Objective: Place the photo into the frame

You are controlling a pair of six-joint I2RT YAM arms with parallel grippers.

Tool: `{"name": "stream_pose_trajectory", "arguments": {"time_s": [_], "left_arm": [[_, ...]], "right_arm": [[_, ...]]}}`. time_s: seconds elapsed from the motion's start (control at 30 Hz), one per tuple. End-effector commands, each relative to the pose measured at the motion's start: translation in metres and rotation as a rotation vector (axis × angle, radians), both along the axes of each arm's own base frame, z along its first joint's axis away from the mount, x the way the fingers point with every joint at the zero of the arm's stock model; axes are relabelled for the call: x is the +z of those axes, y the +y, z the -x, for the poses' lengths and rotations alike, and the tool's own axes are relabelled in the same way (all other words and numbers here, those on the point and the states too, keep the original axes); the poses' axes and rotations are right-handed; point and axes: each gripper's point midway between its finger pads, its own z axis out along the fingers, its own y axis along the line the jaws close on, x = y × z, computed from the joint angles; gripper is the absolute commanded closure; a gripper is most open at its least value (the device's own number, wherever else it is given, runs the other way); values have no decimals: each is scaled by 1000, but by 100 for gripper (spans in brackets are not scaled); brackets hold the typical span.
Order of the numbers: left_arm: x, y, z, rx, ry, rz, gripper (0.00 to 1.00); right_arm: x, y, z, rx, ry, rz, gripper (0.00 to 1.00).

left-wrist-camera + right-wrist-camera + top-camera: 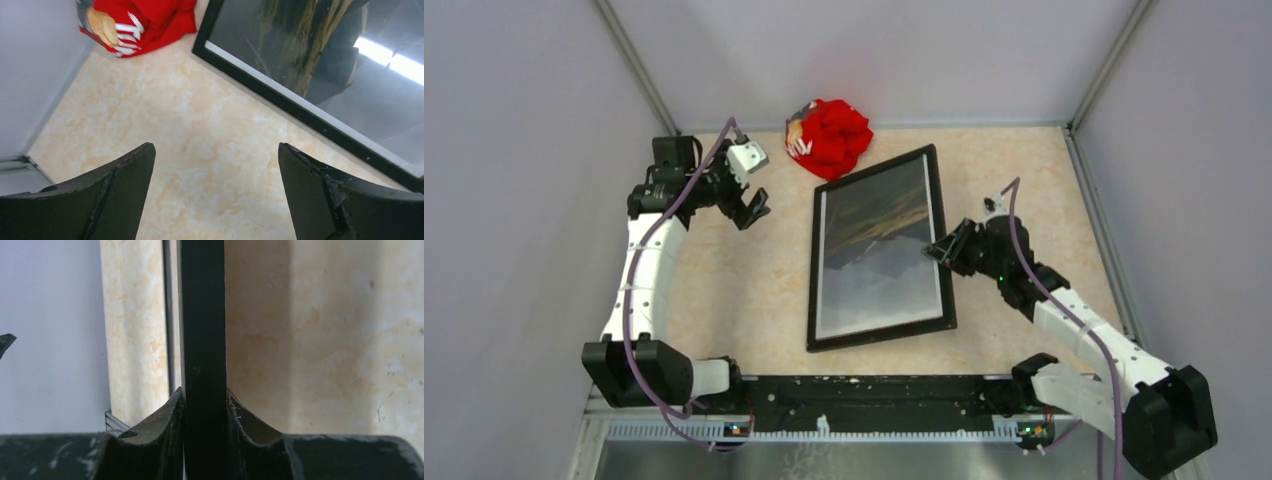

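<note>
1. Pale grey walls (524, 150) are enclosing a beige marble-patterned surface (744, 290).
2. A large, thin black rectangular picture frame (879, 336) is being held tilted above it. A dark grey misty mountain print (879, 250) with golden streaks and a thin white edge is apparently sitting inside it, face up.
3. The right hand (936, 250) is clenching the long frame rail nearest to it. Its wrist view is showing the black rail pinched between both fingers (160, 415).
4. The left hand (754, 205) is hanging released, jaws wide, over bare surface. The frame is lying ahead and to the right of its fingers (125, 175), and a crumpled red cloth bundle (834, 135) ahead and to the left.
5. The frame is looking stiff and light but broad, so one-edge pinching is probably letting it tip or swing.
6. Its face is throwing back glare, suggesting a slick, easily marked front. Gripping the rails mid-length, on opposite long edges, is seeming safest.
</note>
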Motion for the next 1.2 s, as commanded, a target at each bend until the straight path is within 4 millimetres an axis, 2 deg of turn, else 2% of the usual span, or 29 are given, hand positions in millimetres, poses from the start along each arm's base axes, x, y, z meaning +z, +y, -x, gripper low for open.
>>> {"name": "stream_pose_trajectory", "arguments": {"time_s": [0.0, 0.17, 0.5, 0.57, 0.73, 0.8, 0.9, 0.93, 0.97, 1.0, 1.17], "left_arm": [[-31, 4, 12, 53, 137, 20, 1], [-58, 5, 17, 70, 232, 22, 1], [-78, 3, 20, 66, 224, 37, 1], [-78, 4, 18, 71, 224, 36, 1], [-81, 2, 16, 57, 211, 38, 1], [-83, 1, 16, 52, 214, 43, 1], [-88, 1, 14, 51, 228, 45, 1], [-92, 0, 13, 49, 235, 45, 1], [-96, 0, 13, 46, 242, 47, 1], [-101, 0, 12, 49, 251, 50, 1], [-119, 2, -3, 119, 312, 112, 1]], "right_arm": [[-44, -8, 8, -88, 37, -70, 100], [-80, -12, 12, -91, 67, -45, 100], [-131, -9, 8, 49, 177, 142, 100], [-139, -8, 10, 65, 195, 147, 96], [-163, -16, 21, 87, 274, 220, 79], [-167, -21, 23, 77, 299, 254, 69], [-161, -26, 20, 77, 301, 297, 54], [-157, -27, 16, 80, 293, 315, 38], [-152, -29, 13, 79, 289, 335, 7], [-148, -33, 8, 66, 280, 370, 2], [-114, -55, -10, -28, 218, 474, 1]]}}
